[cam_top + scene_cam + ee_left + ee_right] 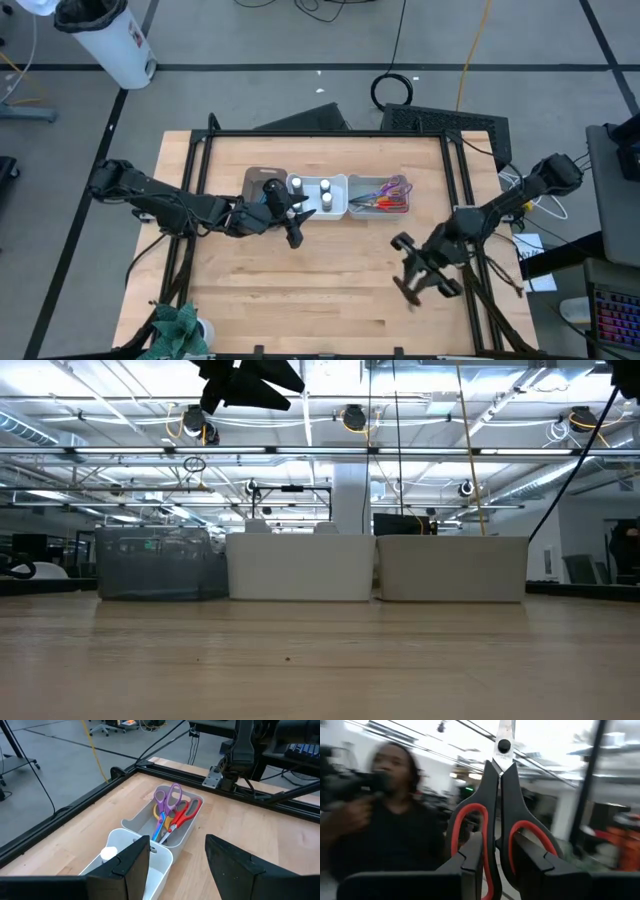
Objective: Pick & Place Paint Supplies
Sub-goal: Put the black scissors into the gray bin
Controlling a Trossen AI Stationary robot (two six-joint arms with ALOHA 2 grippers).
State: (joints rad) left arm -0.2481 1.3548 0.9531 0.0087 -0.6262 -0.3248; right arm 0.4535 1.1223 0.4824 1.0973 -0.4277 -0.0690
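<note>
Three bins stand in a row at the table's far middle: a brown bin (262, 185), a white bin (318, 193) with white-capped bottles (309, 190), and a grey bin (380, 195) holding purple, red and yellow scissors (172, 815). My left gripper (290, 215) (175, 865) hangs open above the brown and white bins, with nothing between its fingers. My right gripper (418, 270) (496, 845) is over the table's near right, shut on black scissors with red-lined handles (497, 795). My right gripper pinches the black scissors at the handles, where the two loops meet (494, 822). One finger (472, 855) stands in front of each loop, and the inner bars lie between them. The shut blades point away from the wrist and upward. The scissors are lifted clear of the table.
A person (385, 805) stands beyond the table in the right wrist view. A black frame (330, 133) runs round the table's far and side edges. Bare wood (320, 290) lies in front of the bins. A green plant (180, 330) sits at the near left corner.
</note>
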